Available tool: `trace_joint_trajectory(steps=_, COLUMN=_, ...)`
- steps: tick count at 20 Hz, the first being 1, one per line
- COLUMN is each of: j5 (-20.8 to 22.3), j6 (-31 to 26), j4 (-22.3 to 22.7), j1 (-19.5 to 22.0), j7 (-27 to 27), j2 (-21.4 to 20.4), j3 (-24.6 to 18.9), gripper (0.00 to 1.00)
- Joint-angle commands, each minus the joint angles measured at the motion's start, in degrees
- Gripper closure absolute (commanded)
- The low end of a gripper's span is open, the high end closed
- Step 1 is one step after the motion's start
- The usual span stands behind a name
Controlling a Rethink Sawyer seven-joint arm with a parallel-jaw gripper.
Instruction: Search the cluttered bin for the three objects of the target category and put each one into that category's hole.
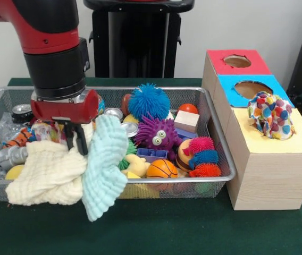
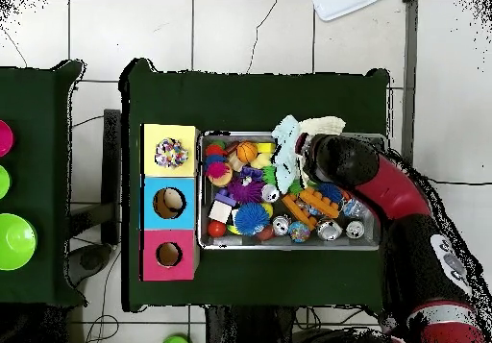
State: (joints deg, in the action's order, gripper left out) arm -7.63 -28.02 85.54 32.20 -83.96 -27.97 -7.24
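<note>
The wire mesh bin (image 1: 140, 89) is full of toys; it also shows in the overhead view (image 2: 288, 248). My gripper (image 1: 75, 139) reaches down into the bin's left part, at the seam between a large cream cloth (image 1: 47, 178) and a large mint cloth (image 1: 106, 170), both of which drape over the front rim. In the overhead view the arm hides the gripper. One spotted cloth piece (image 1: 270, 116) sits bunched in the hole of the yellow-topped box (image 1: 292, 146), covering it; it also shows from above (image 2: 171, 152). I cannot make out any other spotted piece.
The blue-topped hole (image 1: 249, 87) and red-topped hole (image 1: 237, 61) lie behind the yellow box. In the bin are a blue spiky ball (image 1: 148, 101), a purple fuzzy toy (image 1: 158, 133), a small basketball (image 1: 161, 169) and cans. Green bowls (image 2: 14, 241) stand on a side table.
</note>
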Motion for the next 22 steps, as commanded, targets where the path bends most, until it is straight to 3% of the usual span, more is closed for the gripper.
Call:
trace_joint_trajectory(steps=1, j5=-4.59, j6=-3.1, j4=8.11, j1=-2.24, j7=-14.02, j2=0.12, j3=-3.69, gripper=1.0)
trace_joint_trajectory(steps=8, j5=-8.43, j6=-1.05, j4=12.16, j1=-4.56, j7=-16.84, j2=-2.03, j3=-2.95, gripper=1.0)
trace_joint_trajectory(steps=22, j5=-9.77, j6=2.55, j4=14.83, j1=-3.6, j7=-12.65, j2=-1.08, j3=-4.33, gripper=1.0)
